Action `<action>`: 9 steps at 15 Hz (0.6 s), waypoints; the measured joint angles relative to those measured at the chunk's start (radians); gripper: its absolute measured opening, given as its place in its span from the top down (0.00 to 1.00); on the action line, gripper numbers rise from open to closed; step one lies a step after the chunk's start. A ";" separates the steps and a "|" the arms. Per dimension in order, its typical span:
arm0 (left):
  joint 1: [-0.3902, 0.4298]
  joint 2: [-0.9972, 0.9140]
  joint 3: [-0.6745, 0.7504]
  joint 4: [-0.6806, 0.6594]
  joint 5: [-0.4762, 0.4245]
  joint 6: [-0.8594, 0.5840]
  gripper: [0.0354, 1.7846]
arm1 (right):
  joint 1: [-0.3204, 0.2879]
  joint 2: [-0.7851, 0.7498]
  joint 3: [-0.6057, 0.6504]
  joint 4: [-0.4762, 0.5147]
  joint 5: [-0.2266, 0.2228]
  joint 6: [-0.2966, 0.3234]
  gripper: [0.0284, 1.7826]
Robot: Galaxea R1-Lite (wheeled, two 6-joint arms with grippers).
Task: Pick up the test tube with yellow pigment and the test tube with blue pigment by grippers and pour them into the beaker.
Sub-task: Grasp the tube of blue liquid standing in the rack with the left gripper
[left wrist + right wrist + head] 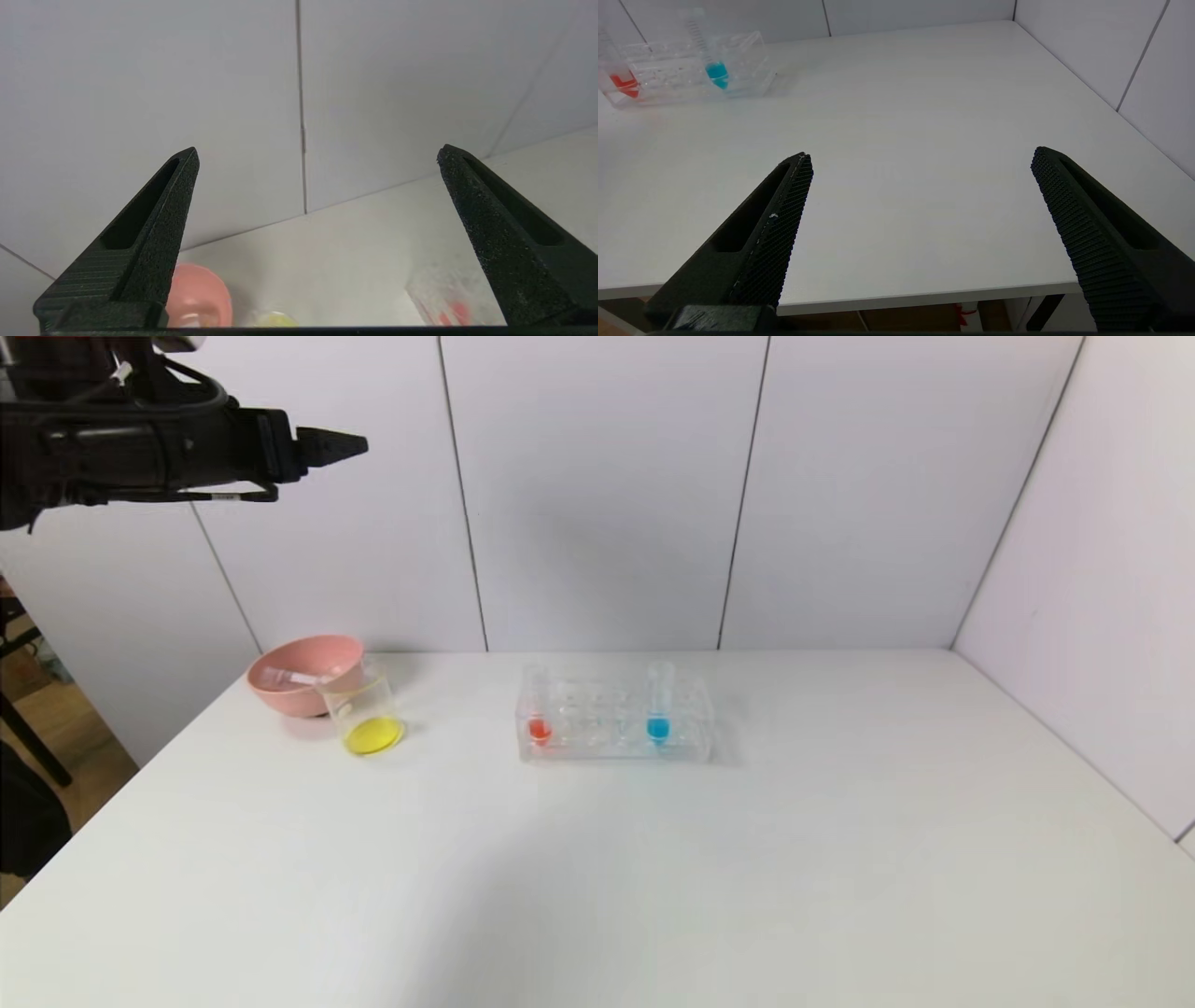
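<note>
The left gripper, black with tapered jaws, hangs high above the bench's far-left corner, jaws spread wide in its wrist view and pinching nothing; judging by that height, it has no business with the glassware at this instant. The right gripper is out of the head view; its wrist view shows it just off the near edge toward the near-right corner, jaws likewise spread and empty, aimed across the bench to the right of the rack.

Below the left gripper, near the far-left corner, a small clear glass beaker stands with a yellow pool in its bottom, touching or just in front of a round pink bowl. In the bowl lies what may be an emptied clear tube, though it is too faint to be sure; no tube with yellow pigment shows elsewhere. The yellow pour seems done.

Toward the middle of the far edge, a clear rectangular rack holds the slim blue-bottomed test tube upright, keeping it graspable, with a red-bottomed tube at the rack's other end.

The bench is matte white, closed in by pale panelled walls behind and on the right
</note>
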 joint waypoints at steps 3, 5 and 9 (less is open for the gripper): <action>-0.126 -0.156 0.238 0.017 0.139 -0.001 0.00 | 0.000 0.000 0.000 0.000 0.000 0.000 0.04; -0.212 -0.257 0.430 0.014 0.230 -0.003 0.00 | 0.000 0.000 0.000 0.000 0.000 0.000 0.04; -0.366 -0.421 0.774 -0.093 0.354 -0.016 0.00 | 0.000 0.000 0.000 0.000 0.000 0.000 0.04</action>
